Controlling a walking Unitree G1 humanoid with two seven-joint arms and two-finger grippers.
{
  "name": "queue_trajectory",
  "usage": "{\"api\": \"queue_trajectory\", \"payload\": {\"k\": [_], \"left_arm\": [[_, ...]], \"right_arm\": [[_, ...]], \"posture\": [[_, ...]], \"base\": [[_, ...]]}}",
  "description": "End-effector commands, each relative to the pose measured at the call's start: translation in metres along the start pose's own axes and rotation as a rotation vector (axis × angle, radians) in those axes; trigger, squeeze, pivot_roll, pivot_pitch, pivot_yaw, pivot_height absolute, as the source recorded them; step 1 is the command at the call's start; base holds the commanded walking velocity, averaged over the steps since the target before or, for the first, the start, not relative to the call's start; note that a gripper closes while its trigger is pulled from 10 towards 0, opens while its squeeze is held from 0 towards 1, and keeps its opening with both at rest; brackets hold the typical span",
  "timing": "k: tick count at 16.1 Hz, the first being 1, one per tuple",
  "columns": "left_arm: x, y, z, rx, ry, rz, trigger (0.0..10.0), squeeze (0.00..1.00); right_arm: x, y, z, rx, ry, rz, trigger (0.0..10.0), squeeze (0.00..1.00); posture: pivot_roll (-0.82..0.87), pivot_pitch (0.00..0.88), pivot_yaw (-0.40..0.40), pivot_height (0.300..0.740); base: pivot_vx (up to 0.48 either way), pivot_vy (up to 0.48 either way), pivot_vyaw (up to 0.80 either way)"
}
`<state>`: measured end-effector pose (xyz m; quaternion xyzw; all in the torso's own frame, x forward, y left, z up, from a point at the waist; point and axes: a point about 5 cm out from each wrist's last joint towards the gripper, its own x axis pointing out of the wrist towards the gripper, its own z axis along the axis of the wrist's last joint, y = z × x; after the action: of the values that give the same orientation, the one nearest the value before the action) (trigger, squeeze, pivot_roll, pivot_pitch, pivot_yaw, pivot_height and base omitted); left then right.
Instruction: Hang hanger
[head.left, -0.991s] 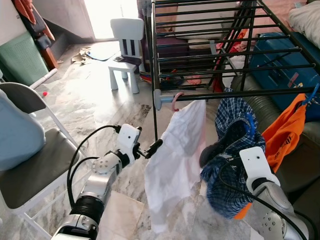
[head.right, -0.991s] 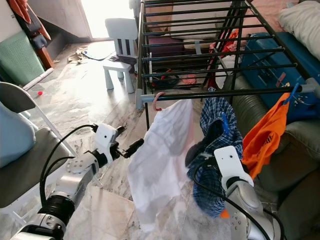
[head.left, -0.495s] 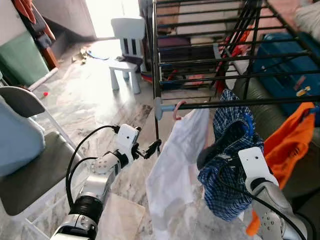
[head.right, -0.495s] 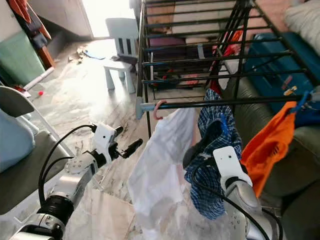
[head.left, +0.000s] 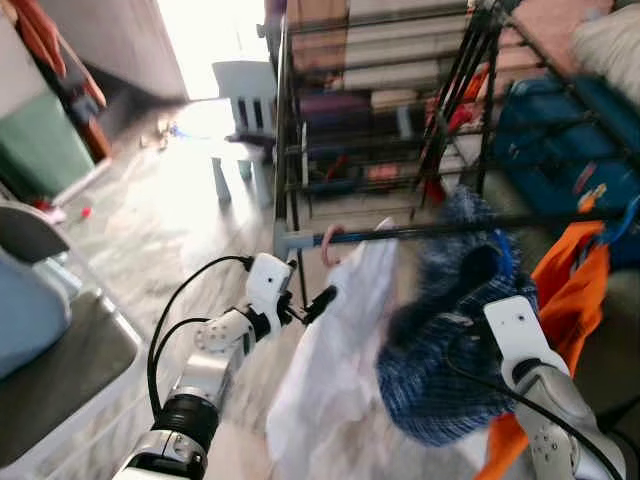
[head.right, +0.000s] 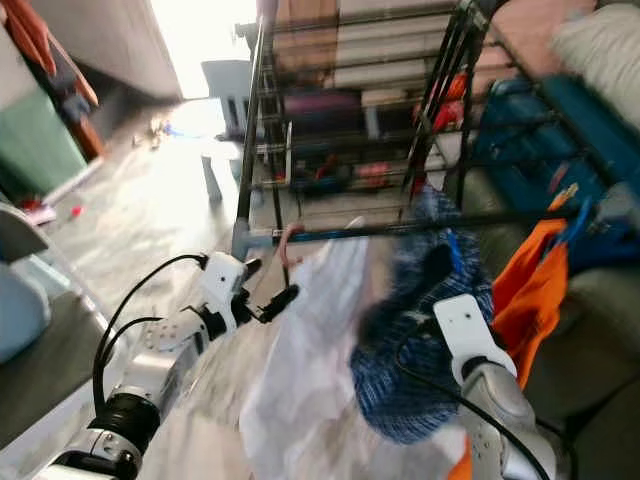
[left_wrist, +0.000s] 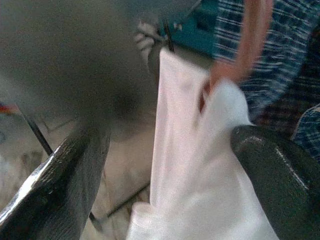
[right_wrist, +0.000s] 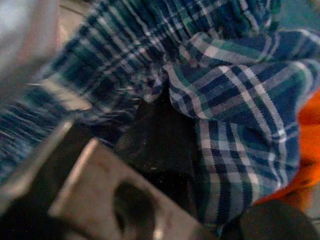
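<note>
The plaid shirt (head.left: 450, 370) on its blue hanger (head.left: 503, 262), judged light and limp, is gripped by the right gripper (right_wrist: 165, 135) just below the rack rail (head.left: 480, 226); the left gripper (head.left: 322, 300) is parted, beside the white garment (head.left: 330, 380).

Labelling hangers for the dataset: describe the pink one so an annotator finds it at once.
Find the black drying rack; its front rail carries three garments. The pink hanger hooks on at the rail's left end, holding the white garment; the neighbouring plaid and orange clothes hang on blue hangers.
</note>
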<state>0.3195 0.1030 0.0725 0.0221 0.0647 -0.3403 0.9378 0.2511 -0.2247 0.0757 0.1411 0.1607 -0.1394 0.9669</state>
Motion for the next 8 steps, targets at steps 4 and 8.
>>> {"api": "queue_trajectory", "payload": {"k": [4,8], "left_arm": [[-0.008,0.011,-0.004,0.011,0.022,0.045,10.0,0.00],[-0.008,0.011,-0.005,0.017,0.036,0.044,10.0,0.00]], "right_arm": [[0.001,0.015,0.002,-0.013,-0.011,0.047,10.0,0.00],[0.007,0.027,0.000,-0.004,0.038,0.088,10.0,0.00]], "posture": [[0.03,0.000,0.074,0.740],[0.03,0.000,0.075,0.740]], "base": [[0.000,0.000,0.00],[0.000,0.000,0.00]]}}
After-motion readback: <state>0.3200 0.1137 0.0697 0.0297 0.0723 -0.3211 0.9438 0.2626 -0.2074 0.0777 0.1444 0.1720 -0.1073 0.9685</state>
